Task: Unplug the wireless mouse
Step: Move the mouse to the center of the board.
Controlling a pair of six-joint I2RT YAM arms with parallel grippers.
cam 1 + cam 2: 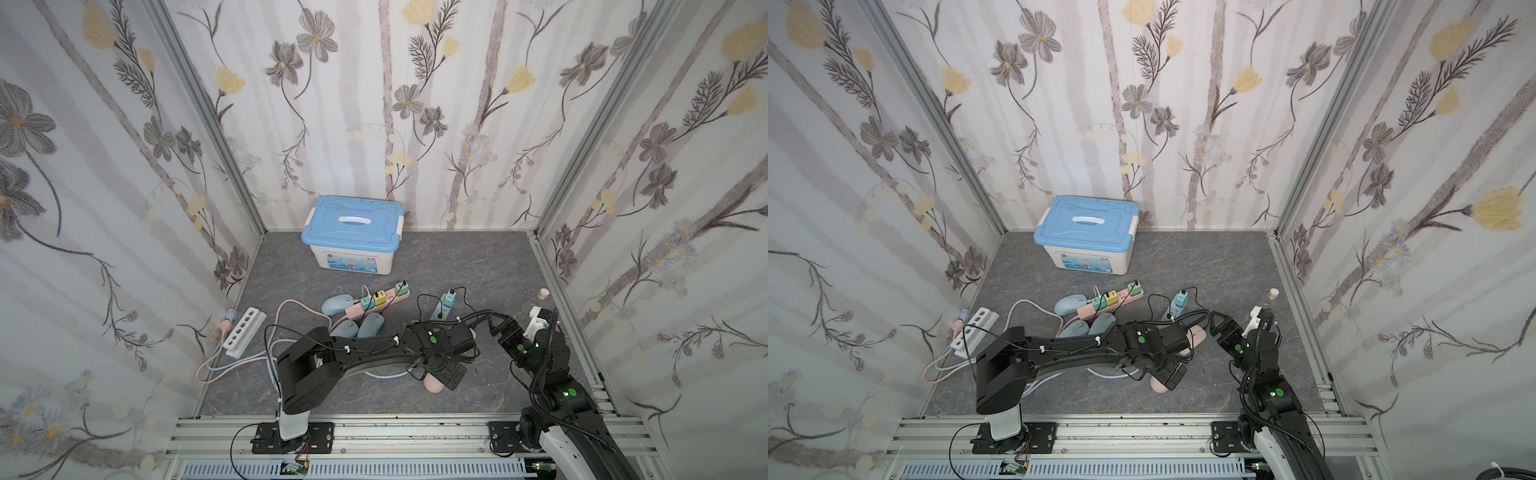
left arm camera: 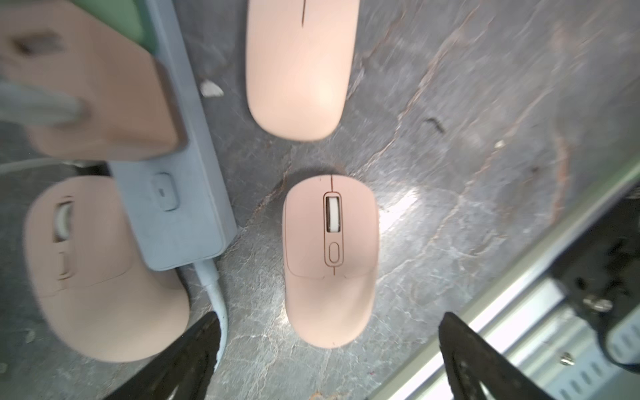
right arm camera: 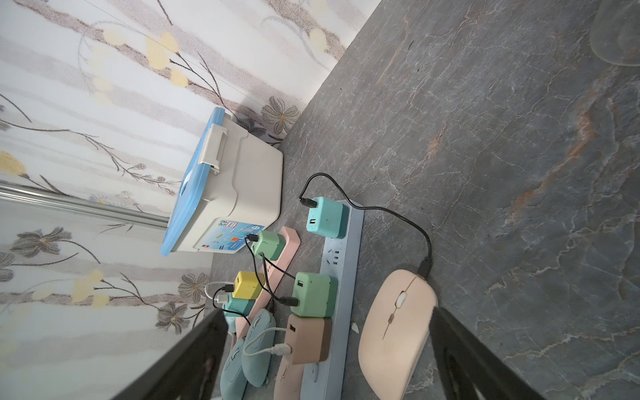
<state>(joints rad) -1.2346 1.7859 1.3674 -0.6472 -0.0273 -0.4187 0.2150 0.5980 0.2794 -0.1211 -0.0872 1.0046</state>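
Note:
A rounded pink wireless mouse (image 2: pixel 330 259) lies on the grey floor with no cable on it. My left gripper (image 2: pixel 330 322) hangs over its rear end, open, with both fingers clear of it. In both top views that mouse (image 1: pixel 434 384) (image 1: pixel 1158 385) peeks out under the left gripper (image 1: pixel 449 376). A flat pink mouse (image 3: pixel 398 329) has a black cable (image 3: pixel 424 268) plugged into its front, running to a teal charger (image 3: pixel 323 216) on the blue power strip (image 3: pixel 341 263). My right gripper (image 3: pixel 327 313) is open and is to the right of this mouse and the strip. In a top view the right gripper (image 1: pixel 496 324) points toward the strip.
A blue-lidded box (image 1: pixel 353 232) stands at the back wall. A pink power strip (image 1: pixel 376 303) with chargers, blue mice (image 1: pixel 336 305) (image 1: pixel 370 326), a white strip (image 1: pixel 243 332) and loose cords fill the left middle. Another pink mouse (image 2: pixel 97 270) lies beside the blue strip.

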